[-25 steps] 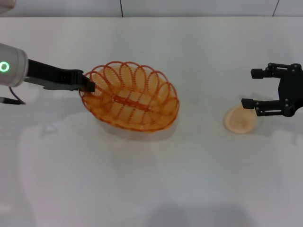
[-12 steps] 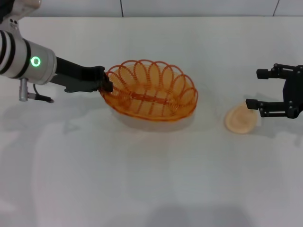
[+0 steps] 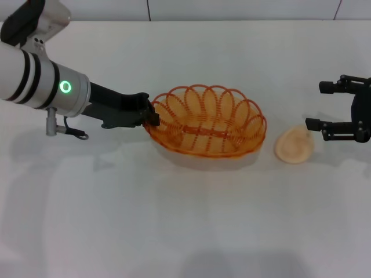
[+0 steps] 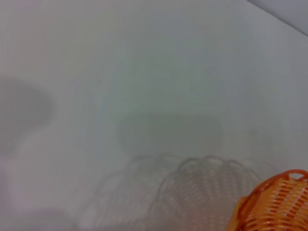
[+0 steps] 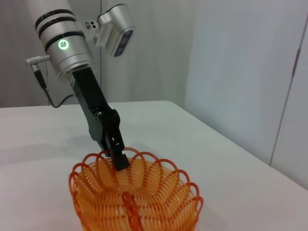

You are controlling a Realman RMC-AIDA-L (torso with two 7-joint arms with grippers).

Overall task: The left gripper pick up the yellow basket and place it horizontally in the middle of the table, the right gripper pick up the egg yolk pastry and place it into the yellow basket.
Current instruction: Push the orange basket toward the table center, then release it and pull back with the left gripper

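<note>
The yellow basket (image 3: 207, 128) is an oval orange wire basket near the middle of the white table (image 3: 174, 220). My left gripper (image 3: 152, 118) is shut on its left rim and holds it about level. The right wrist view shows the basket (image 5: 134, 197) with that claw (image 5: 119, 162) clamped on its far rim. A corner of the basket (image 4: 274, 204) shows in the left wrist view above its shadow. The egg yolk pastry (image 3: 294, 146) lies on the table right of the basket. My right gripper (image 3: 324, 107) is open, just right of and above the pastry.
A wall edge runs along the back of the table (image 3: 232, 21). The left arm's grey-white segment with the green ring light (image 3: 66, 87) reaches in from the left. There is free table surface in front of the basket.
My left gripper has carried the basket to the right, toward the table's middle and close to the pastry, and levelled it. The right gripper has drifted slightly right.
</note>
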